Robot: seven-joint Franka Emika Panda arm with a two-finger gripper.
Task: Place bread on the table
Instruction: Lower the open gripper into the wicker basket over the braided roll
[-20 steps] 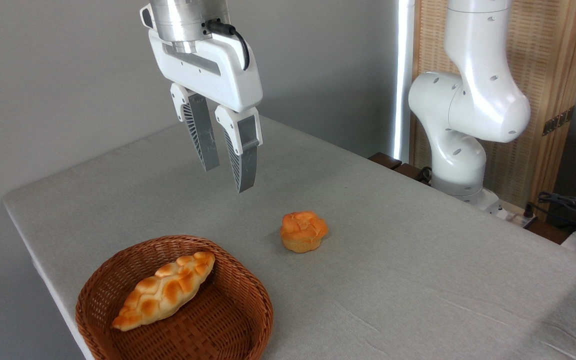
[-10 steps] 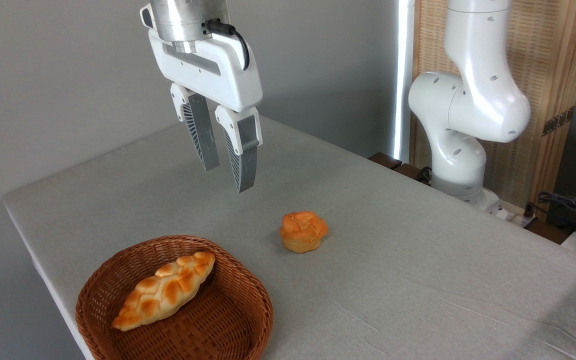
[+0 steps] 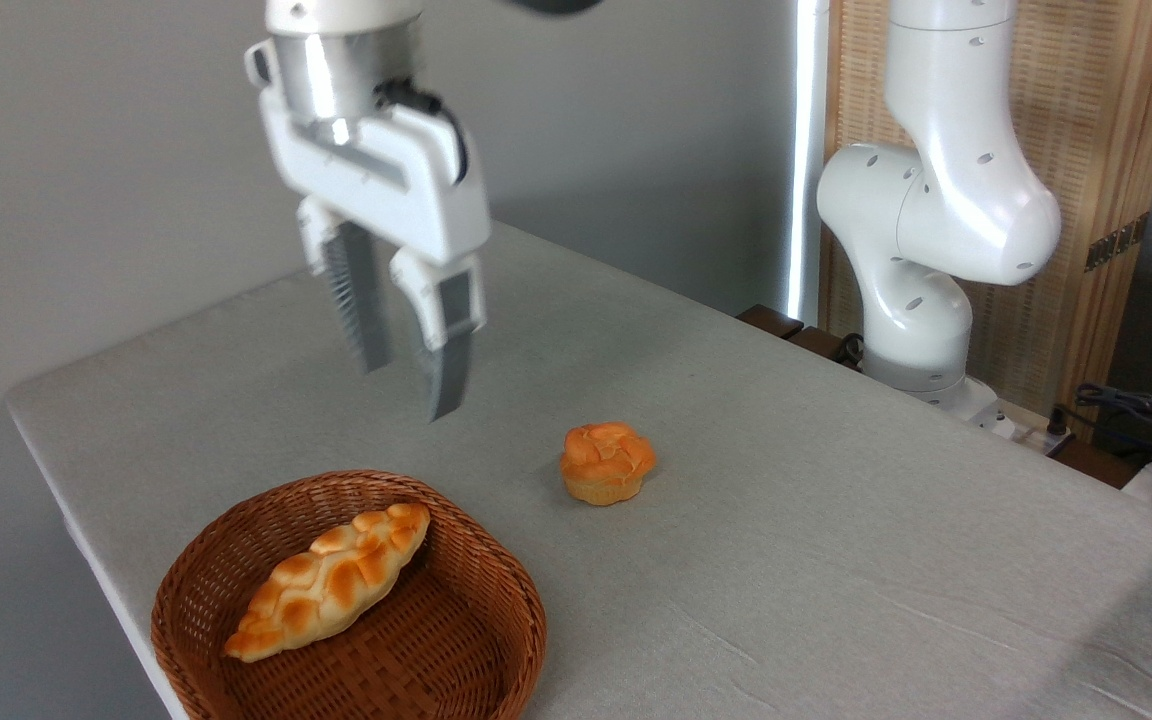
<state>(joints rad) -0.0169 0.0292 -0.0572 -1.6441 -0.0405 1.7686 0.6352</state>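
a plain grey wall (image 3: 116, 150) fills the back, behind and left of the fingers, evenly lit; right of them a narrow bright vertical strip (image 3: 808, 150) runs down the wall's edge; further right stands a pale woven screen (image 3: 1116, 150) in a light wooden frame with a small dark fitting on it; low at the far right, dark cables (image 3: 1136, 410) lie in a tangle; a dark wooden edge (image 3: 786, 325) shows by the strip's foot

- Air above the basket (image 3: 236, 560) is open; only its low rim rings the bread (image 3: 331, 580).
- The bun (image 3: 607, 462) sits right of the basket — well apart, bare table (image 3: 836, 520) between.
- Arm base (image 3: 921, 300) stands right of centre, before the screen.
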